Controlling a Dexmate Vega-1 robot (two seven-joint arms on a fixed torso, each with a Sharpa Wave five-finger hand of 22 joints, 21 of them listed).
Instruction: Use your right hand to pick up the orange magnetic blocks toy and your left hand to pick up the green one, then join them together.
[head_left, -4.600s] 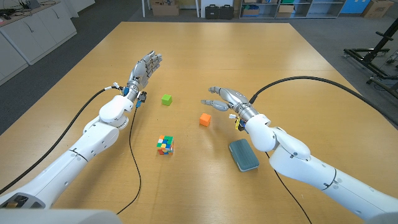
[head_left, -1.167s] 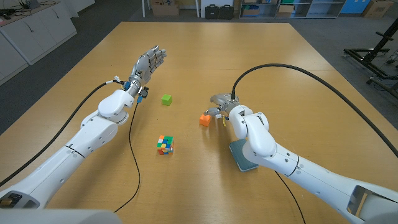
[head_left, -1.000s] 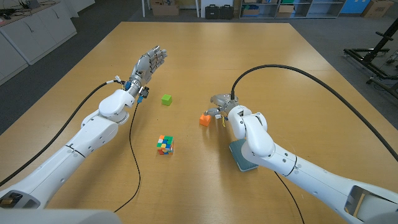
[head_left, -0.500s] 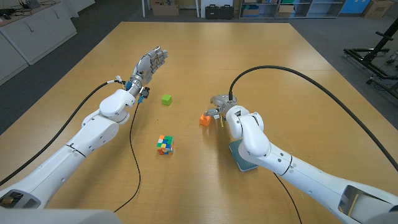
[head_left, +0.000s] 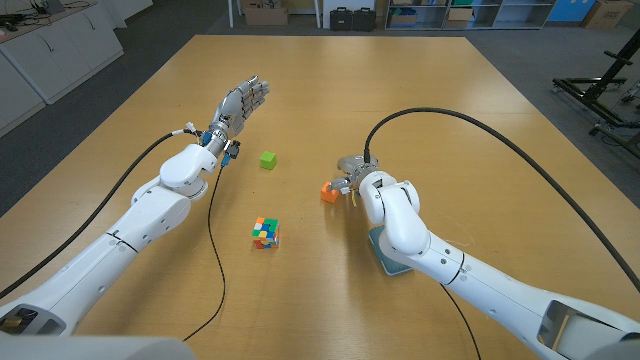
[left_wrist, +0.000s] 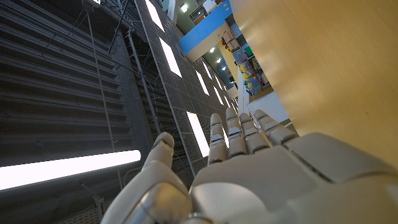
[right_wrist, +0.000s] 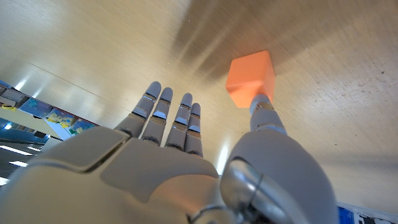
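Touching right hand (right_wrist: 180, 155): orange block (right_wrist: 250, 79)

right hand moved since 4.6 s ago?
Yes. The right hand has come in toward the small orange cube block, closing the gap it had before; its thumb now meets the block, which has not shifted against the teal sponge.

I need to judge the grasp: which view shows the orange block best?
The right wrist view: the orange block fills it large, with the right hand's thumb tip touching it. In the head view the block is small, partly behind the hand.
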